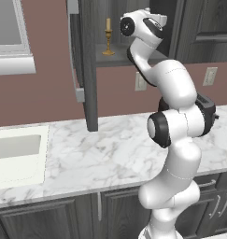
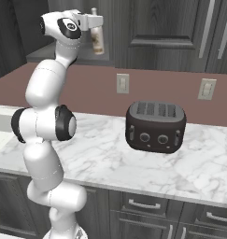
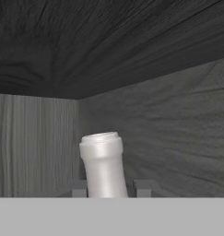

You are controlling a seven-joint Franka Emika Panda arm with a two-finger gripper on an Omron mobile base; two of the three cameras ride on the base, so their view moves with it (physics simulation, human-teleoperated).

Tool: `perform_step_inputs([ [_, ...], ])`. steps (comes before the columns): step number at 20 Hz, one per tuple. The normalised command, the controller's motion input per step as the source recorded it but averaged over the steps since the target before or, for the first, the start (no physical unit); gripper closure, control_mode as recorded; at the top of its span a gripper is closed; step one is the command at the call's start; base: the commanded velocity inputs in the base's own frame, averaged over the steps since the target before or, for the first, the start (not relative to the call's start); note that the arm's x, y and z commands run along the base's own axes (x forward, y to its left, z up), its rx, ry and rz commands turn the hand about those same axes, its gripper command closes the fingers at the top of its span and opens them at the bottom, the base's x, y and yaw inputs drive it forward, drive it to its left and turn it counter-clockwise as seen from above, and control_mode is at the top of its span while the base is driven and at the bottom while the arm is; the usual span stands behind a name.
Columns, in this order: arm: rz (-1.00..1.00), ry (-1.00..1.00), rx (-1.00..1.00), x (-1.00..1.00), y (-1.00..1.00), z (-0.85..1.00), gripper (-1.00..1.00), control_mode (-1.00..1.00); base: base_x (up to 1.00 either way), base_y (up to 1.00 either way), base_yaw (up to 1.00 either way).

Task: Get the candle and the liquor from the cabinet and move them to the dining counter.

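Pincer open around liquor neck (hand view), candle upright on cabinet shelf, left base view

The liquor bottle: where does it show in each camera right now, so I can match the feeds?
Left base view: I can't make it out; the arm's white hand stands in front of the open cabinet.
Right base view: the liquor bottle is top centre-left, at the gripper.
Hand view: its neck rises bottom centre, between the finger tips.
Shared landmark: the dark cabinet interior, with the candle on its shelf in the left base view.
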Motion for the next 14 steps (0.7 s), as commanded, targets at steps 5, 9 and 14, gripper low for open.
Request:
perform_step_inputs([
  [5,0.0,0.0,0.0,0.0,0.0,0.0,1.0,-1.0,0.0,0.0,0.0],
  [9,0.0,0.0,0.0,0.0,0.0,0.0,1.0,-1.0,0.0,0.0,0.0],
  [14,0.0,0.0,0.0,0.0,0.0,0.0,1.0,-1.0,0.0,0.0,0.0],
])
